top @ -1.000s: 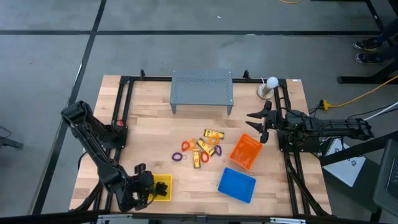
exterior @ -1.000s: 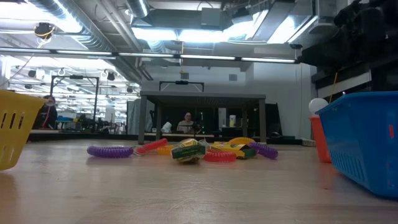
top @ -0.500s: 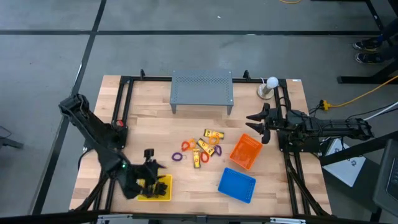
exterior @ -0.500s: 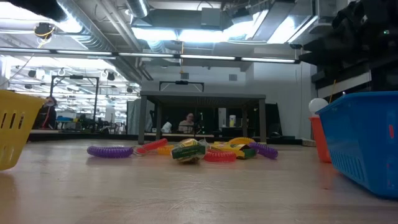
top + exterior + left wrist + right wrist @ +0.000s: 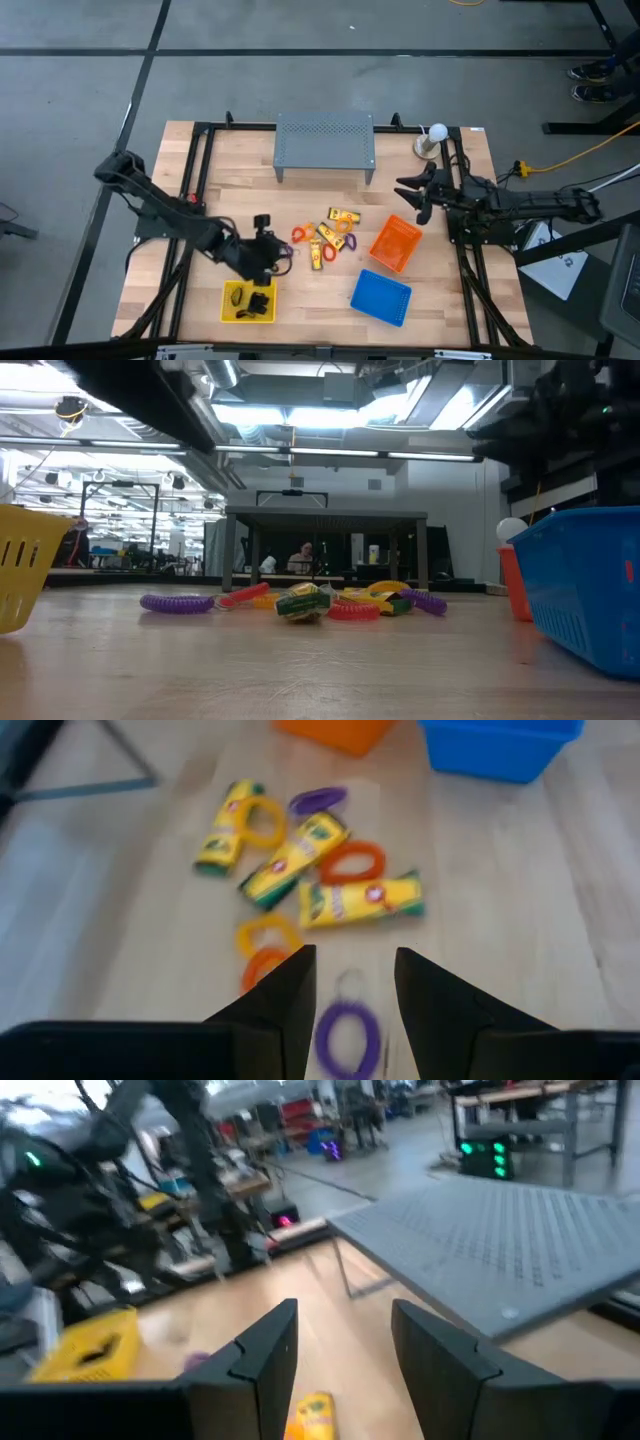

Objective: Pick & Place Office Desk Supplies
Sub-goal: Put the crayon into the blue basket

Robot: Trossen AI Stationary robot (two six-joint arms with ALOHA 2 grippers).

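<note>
Left gripper (image 5: 275, 252) lower centre-left of high view, jaws apart, empty, just beside purple loop (image 5: 286, 252). Packets (image 5: 340, 217) and loops mid-surface; black clips in yellow basket (image 5: 228, 309). Right gripper (image 5: 408, 197) right side, jaws apart, empty.

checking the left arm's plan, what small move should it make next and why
Probably ease the left gripper forward and down onto the purple loop showing between its open fingers. It hangs empty beside the pile, the yellow basket already holds some pieces, and this loop is closest.
</note>
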